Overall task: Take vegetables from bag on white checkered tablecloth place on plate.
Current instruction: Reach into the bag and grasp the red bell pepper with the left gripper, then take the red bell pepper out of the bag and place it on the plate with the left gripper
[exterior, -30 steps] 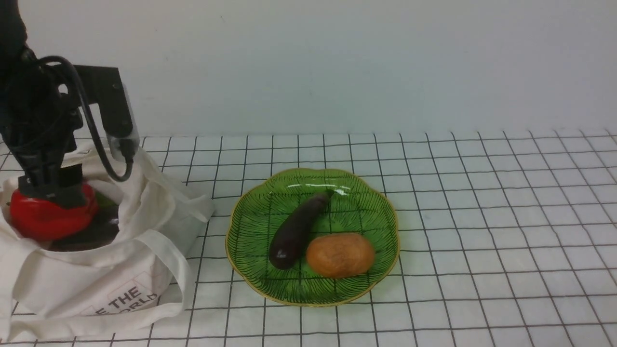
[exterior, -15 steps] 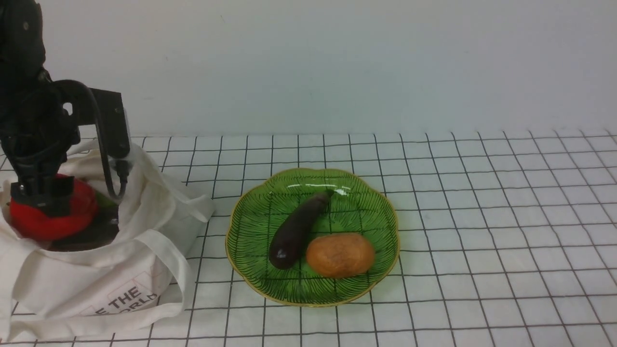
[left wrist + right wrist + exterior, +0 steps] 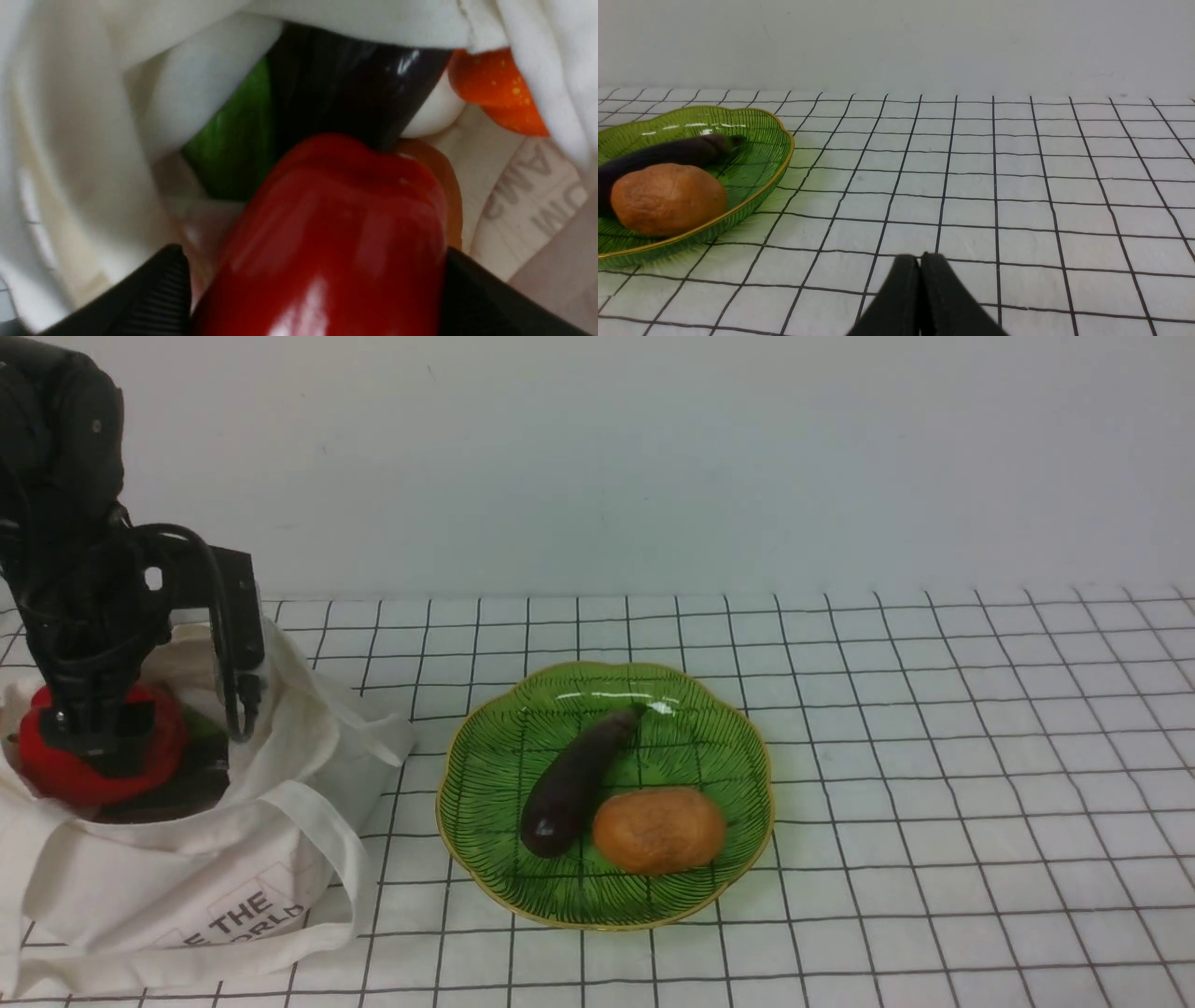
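Left fingers astride the pepper, down in the bag

My left gripper [image 3: 98,737] reaches into the bag [image 3: 187,887]. The red bell pepper [image 3: 336,224] fills the gap between my pads, its length running out along them. Whether I squeeze it yet, I cannot tell. The plate [image 3: 691,737] lies to my right on the white checkered tablecloth [image 3: 934,756]. My right gripper [image 3: 920,289] is pinched together, empty, so the left arm is nearer.

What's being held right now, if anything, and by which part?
The left gripper straddles the red bell pepper across its sides, inside the bag; a firm grip cannot be told. The right gripper is shut, empty.
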Robot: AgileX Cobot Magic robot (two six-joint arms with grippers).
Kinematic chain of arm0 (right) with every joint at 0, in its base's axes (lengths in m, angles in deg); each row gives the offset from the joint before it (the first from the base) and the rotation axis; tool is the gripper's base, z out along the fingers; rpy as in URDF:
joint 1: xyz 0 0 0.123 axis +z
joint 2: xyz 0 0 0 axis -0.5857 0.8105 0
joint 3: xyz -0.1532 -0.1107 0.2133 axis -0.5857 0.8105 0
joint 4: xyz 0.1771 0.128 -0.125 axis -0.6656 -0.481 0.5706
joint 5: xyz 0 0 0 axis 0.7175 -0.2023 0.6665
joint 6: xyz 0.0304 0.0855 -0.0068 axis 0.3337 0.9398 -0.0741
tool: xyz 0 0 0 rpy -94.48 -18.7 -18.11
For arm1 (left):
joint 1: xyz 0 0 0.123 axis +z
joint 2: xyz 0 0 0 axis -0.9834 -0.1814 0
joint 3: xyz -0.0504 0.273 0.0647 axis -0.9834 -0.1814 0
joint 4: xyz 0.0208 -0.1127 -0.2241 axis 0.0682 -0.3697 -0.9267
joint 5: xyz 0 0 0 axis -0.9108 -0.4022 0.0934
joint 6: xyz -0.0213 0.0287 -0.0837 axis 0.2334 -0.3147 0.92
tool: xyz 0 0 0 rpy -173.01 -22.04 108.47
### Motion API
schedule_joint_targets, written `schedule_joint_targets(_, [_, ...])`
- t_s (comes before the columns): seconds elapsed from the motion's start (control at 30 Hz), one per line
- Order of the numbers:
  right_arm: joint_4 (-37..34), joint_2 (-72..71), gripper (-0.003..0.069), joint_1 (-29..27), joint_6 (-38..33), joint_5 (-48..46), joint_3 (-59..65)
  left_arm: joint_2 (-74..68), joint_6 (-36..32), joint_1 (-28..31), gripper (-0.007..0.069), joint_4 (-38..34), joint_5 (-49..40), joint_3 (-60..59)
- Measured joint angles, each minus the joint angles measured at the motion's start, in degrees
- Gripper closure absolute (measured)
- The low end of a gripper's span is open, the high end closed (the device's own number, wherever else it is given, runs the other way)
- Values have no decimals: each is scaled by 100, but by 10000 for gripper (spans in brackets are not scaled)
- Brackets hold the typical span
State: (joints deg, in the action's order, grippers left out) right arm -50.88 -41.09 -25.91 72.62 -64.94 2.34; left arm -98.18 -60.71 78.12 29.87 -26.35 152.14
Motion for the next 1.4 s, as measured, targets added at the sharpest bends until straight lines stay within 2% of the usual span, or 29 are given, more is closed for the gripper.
schedule_joint_targets(0.1, [0,0,673,0,0,0,0,-45,11,0,103,5,11,0])
schedule_joint_targets(0.33, [0,0,673,0,0,0,0,59,372,-121,105,25,11,8])
schedule_joint_targets(0.47, [0,0,673,0,0,0,0,421,860,-408,105,30,5,159])
schedule_joint_targets(0.63, [0,0,673,0,0,0,0,1105,1475,-1032,105,-67,-2,325])
schedule_joint_targets(0.9, [-6,0,673,0,0,0,0,1715,1627,-2252,105,-1621,6,356])
schedule_joint_targets(0.93, [-6,0,673,0,0,0,0,1590,1627,-2471,105,-2123,274,356])
schedule_joint_targets(1.07, [-6,0,673,0,0,0,0,1040,1737,-2760,105,-2718,1347,356])
schedule_joint_targets(1.27, [-6,0,673,0,0,0,0,48,2674,-2780,105,-2673,2811,351])
schedule_joint_targets(1.4, [-6,0,673,0,0,0,0,-506,3311,-2744,105,-2296,3220,351])
